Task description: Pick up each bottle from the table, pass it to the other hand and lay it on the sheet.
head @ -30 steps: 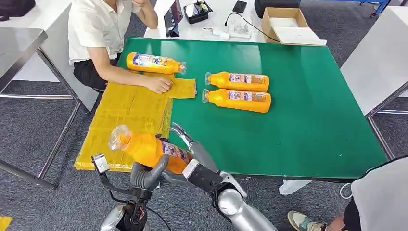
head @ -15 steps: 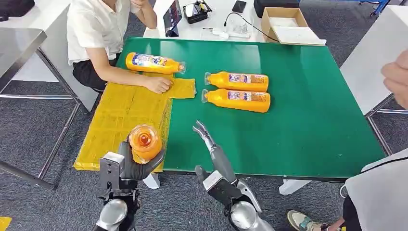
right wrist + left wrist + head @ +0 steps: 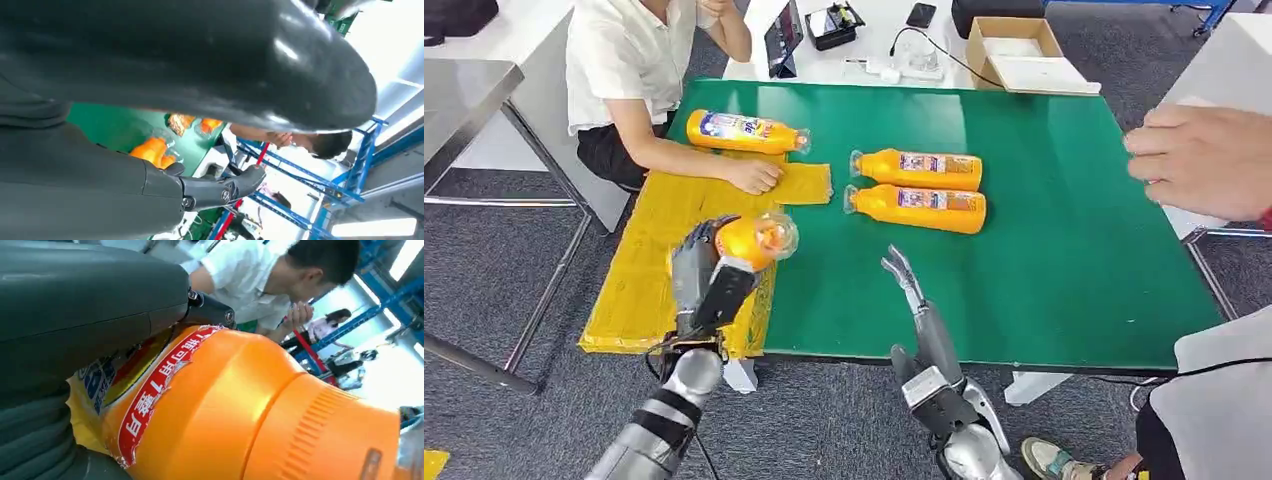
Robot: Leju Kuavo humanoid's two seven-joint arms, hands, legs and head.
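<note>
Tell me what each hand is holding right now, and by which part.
The left hand grips an orange bottle around its labelled body, cap end free. The right hand holds nothing, fingers extended above the green table.

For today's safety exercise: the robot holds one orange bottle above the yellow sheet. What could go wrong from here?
1. The seated person's hand rests on the yellow sheet; the bottle held by the left hand might come down near it.
2. Another person's hand hangs over the table's far right side, and a reaching arm might meet it.
</note>
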